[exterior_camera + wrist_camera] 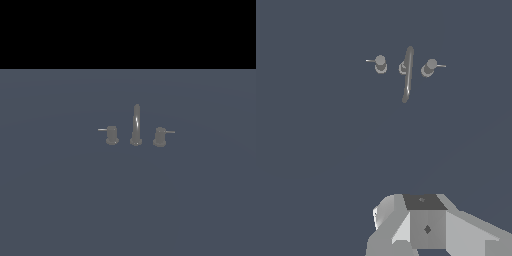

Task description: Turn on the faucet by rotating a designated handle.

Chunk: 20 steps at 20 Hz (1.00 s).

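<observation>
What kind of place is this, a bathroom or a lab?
Neither, probably: it looks like a bare computer-simulated scene. A small faucet with two handles stands alone on a flat blue-grey floor, black void behind, no sink or walls.

Flat slate-blue ground (evenly lit, featureless) beneath a black band of backdrop

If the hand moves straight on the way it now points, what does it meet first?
Probably the bare floor short of the faucet, not the handle. The wrist view shows only open surface ahead of the hand; depth is unclear.
</observation>
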{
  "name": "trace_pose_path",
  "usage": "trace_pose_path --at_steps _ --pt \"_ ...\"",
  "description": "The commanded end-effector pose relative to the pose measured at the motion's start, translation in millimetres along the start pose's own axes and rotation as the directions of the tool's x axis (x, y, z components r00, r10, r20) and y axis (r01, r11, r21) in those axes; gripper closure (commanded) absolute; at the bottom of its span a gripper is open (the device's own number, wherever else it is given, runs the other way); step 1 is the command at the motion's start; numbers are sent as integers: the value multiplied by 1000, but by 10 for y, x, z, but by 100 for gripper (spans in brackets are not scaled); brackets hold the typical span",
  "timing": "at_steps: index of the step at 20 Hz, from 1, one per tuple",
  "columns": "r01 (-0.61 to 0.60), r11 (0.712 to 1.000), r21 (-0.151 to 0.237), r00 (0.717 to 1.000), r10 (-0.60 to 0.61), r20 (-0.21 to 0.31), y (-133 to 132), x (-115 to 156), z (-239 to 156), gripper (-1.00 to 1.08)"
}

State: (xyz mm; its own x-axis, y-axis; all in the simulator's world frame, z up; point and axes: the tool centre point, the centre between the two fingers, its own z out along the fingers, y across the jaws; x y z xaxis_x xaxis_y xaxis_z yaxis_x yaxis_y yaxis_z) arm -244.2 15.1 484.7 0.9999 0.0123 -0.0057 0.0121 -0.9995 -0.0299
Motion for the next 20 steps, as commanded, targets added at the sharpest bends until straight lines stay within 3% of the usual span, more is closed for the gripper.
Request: trace_pose_path --at_steps 1,10,20 --pt "0 1000 0 1000 0 0 0 0 0 108" --pt "56 997 -46 998 -54 34 -97 -27 93 108" --pt "18 999 -45 999 -17 31 -78 84 119 108"
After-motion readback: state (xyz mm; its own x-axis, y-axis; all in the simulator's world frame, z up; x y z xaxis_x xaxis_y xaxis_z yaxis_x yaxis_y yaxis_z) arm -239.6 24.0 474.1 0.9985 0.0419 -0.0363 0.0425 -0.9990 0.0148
